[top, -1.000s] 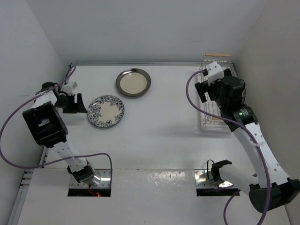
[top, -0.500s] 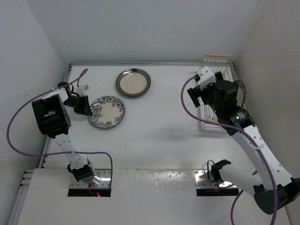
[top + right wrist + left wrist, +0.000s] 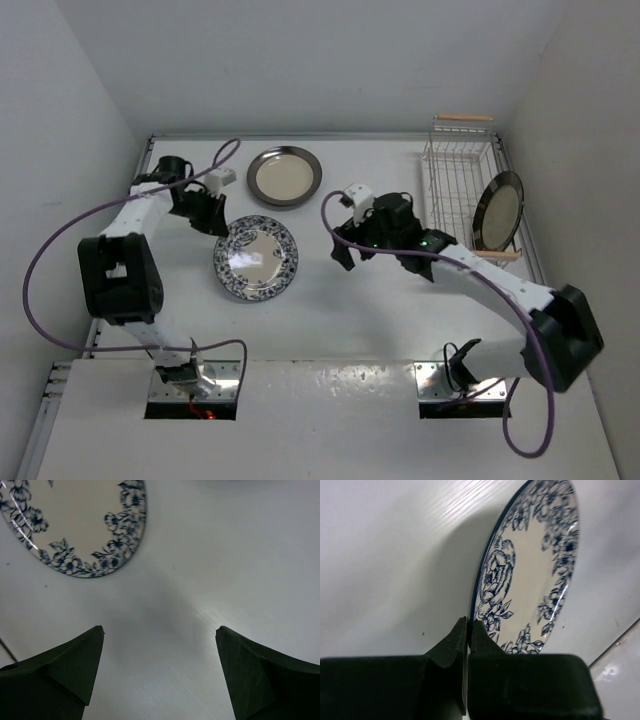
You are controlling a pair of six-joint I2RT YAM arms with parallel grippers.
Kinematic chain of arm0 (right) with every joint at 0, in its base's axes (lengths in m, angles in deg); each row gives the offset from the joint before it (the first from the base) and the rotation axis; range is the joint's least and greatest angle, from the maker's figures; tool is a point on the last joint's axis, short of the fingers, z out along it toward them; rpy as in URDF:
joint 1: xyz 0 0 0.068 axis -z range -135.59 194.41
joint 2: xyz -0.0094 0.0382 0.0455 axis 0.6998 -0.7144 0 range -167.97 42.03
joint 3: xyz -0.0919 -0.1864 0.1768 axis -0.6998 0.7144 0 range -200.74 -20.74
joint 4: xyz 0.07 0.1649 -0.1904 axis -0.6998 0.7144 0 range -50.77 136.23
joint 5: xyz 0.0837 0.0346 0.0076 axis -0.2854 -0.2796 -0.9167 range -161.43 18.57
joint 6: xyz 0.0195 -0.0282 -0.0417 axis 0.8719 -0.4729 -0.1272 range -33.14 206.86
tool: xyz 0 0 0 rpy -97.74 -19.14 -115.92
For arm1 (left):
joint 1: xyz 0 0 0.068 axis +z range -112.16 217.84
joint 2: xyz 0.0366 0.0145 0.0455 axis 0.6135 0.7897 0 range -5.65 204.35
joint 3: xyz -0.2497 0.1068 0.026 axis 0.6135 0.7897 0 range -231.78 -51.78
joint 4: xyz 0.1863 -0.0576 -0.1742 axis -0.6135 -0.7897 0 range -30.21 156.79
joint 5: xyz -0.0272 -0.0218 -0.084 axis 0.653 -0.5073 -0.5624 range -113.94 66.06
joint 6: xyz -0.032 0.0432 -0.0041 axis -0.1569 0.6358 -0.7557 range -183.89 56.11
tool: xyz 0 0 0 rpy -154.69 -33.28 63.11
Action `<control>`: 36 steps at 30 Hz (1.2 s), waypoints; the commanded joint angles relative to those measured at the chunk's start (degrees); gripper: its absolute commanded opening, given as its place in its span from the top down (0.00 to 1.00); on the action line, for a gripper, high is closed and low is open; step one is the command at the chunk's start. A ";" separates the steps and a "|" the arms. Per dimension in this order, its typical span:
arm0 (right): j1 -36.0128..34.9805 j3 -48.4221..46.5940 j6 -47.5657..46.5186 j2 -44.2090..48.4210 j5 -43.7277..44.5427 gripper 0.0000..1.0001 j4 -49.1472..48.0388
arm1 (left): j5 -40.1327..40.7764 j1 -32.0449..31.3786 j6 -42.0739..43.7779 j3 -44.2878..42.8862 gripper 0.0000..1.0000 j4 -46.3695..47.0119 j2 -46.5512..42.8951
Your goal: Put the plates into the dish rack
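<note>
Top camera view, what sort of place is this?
Probably a robot test cell: bare white walls box in the table, the left arm and right arm are bolted to its edge, and a dish rack stands on it.

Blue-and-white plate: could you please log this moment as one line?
left end effector: shut on blue-and-white plate rim | right end effector: open, empty | dish rack: holds third plate | dark-rimmed plate: on table

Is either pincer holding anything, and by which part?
The left pincer is shut on the blue-and-white plate, pinching its rim. The right pincer is open and holds nothing.
</note>
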State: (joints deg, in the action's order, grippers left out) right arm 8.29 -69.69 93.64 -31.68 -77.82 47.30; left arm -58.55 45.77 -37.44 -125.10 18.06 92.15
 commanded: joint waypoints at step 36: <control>2.18 -15.82 3.37 6.98 26.59 1.00 -13.89 | 23.09 -4.32 -11.25 -8.43 0.20 3.91 -20.89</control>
State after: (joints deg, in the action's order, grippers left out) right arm 8.16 -77.75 106.04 -31.46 -62.96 38.60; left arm -39.54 40.67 -45.76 -133.32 20.77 72.67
